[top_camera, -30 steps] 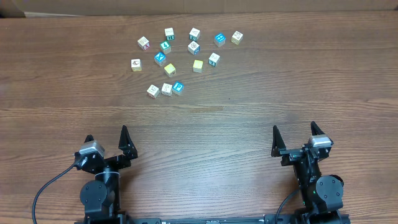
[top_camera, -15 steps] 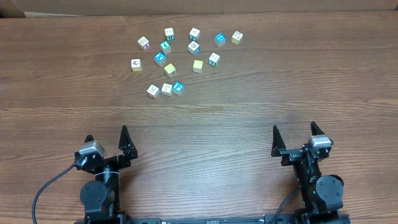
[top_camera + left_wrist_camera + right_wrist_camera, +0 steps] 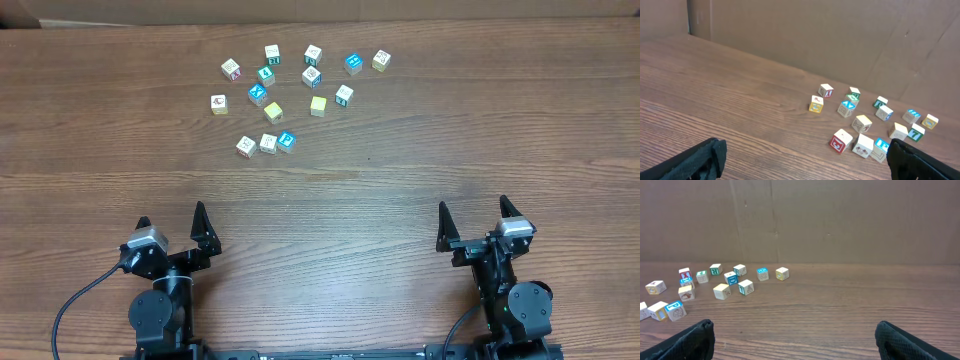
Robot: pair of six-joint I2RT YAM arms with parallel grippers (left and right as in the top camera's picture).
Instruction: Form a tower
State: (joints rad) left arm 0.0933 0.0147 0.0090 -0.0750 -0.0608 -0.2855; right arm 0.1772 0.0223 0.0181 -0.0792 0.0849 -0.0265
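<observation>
A: Anything moved since a second earlier?

B: Nope. The overhead view matched: cubes (image 3: 300,95) and both arms were in the same spots.

A: Where was the task's stuff?

B: The cubes lay loose toward 12 o'clock of the table (image 3: 500,130), a bit toward 11. They were in one layer, each flat on the wood. None rested on another, so nothing was stacked yet.

A: Layout of the scatter?

B: A row of three (image 3: 267,143) sat at the 7 o'clock edge, just beside each other, with the blue-faced one at its right end. A yellow cube (image 3: 318,105) was near the middle and a second yellow cube (image 3: 273,111) was at about 8 o'clock from it. A bright blue cube (image 3: 352,63) and a tan-and-white cube (image 3: 381,59) were out at 2 o'clock. A lone white cube (image 3: 218,103) was at 9 o'clock. The face marks were too small to read.

A: Claws?

B: The left gripper (image 3: 171,214) was parked at 7 o'clock of the table, released, with its jaws spread wide and nothing between them. The right gripper (image 3: 473,205) was at 5 o'clock, also released and holding nothing. Both were well apart from the cubes.

A: Anything else?

B: A black cable (image 3: 75,300) looped off the left arm's base. A brown cardboard wall (image 3: 790,30) stood behind the table in both wrist views.
</observation>
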